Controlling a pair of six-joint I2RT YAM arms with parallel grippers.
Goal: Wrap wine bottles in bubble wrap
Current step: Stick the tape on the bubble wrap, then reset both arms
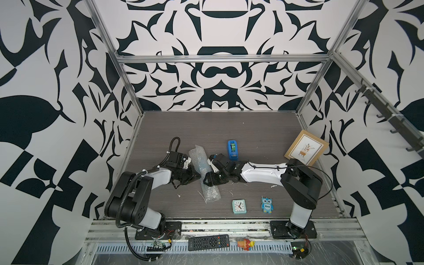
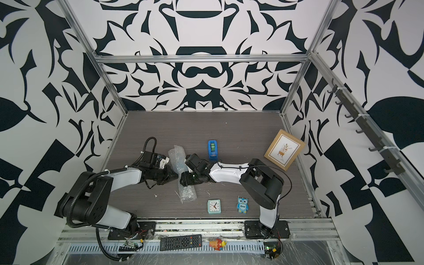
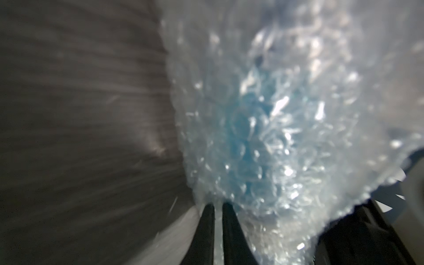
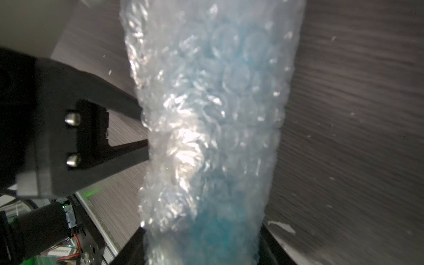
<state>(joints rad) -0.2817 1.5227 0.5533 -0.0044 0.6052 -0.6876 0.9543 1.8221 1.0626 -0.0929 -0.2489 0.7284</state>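
The wine bottle (image 4: pixel 229 231) shows only as a blue blur inside the rolled bubble wrap (image 1: pixel 210 192); which end its neck points to cannot be told. The roll lies mid-table (image 1: pixel 252 128), long axis near to far, its far end leaning left. The left gripper (image 3: pixel 215 206) pinches a thin fold of wrap between nearly closed fingers. The right gripper (image 4: pixel 202 229) clamps across the roll. A blue tape dispenser (image 1: pixel 232 150) stands far-right of it.
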